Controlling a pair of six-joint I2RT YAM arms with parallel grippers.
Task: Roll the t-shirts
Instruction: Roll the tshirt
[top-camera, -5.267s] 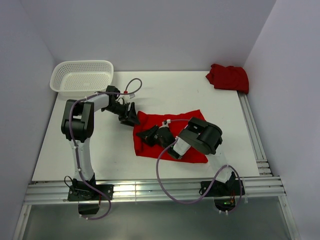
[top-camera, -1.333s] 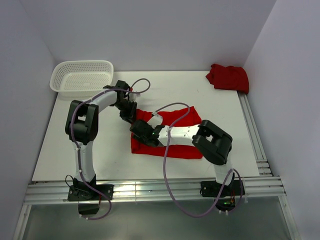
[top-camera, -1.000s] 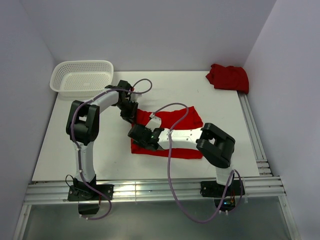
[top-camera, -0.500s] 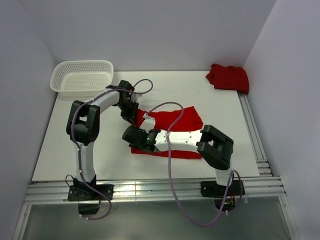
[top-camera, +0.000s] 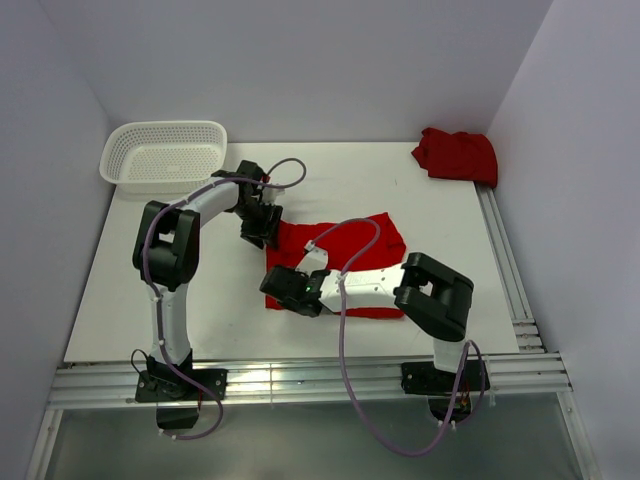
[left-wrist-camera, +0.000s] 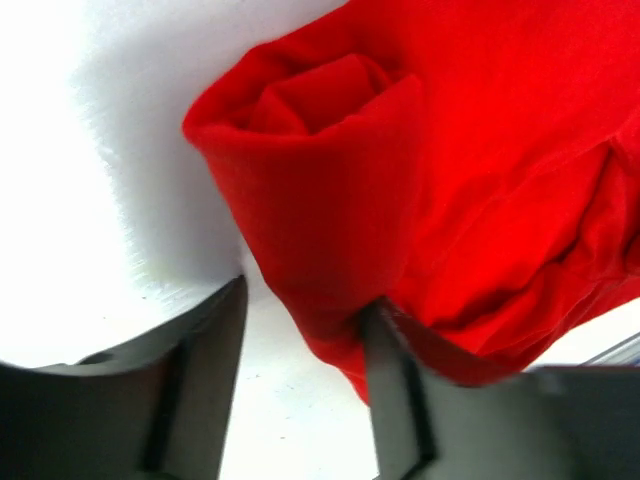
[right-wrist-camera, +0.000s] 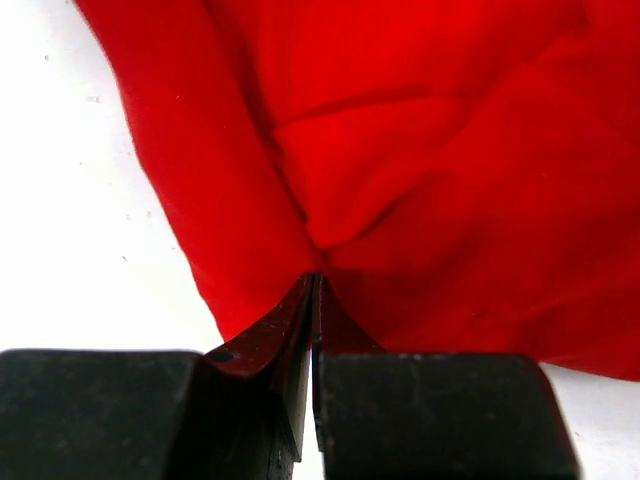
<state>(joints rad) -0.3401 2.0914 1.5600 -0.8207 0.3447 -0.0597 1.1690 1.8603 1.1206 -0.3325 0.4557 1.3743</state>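
Observation:
One red t-shirt (top-camera: 390, 245) lies on the white table, its left side rolled into a tube whose end (left-wrist-camera: 320, 100) shows in the left wrist view. My left gripper (top-camera: 262, 228) sits at the shirt's far left corner, open (left-wrist-camera: 300, 330), with the roll's edge loose between the jaws and resting against the right finger (left-wrist-camera: 400, 400). My right gripper (top-camera: 278, 290) is at the near left edge, shut (right-wrist-camera: 315, 285) on a pinch of the red t-shirt (right-wrist-camera: 420, 150). A second red t-shirt (top-camera: 457, 154) lies crumpled at the back right corner.
A white mesh basket (top-camera: 163, 150) stands at the back left, close to the left arm's elbow. Metal rails run along the table's near edge (top-camera: 300, 380) and right edge (top-camera: 505, 260). Grey walls enclose the table on three sides.
My right gripper has slid to the shirt's near left edge and closed on the cloth. My left gripper's jaws have parted around the roll and it has stayed at the far left corner.

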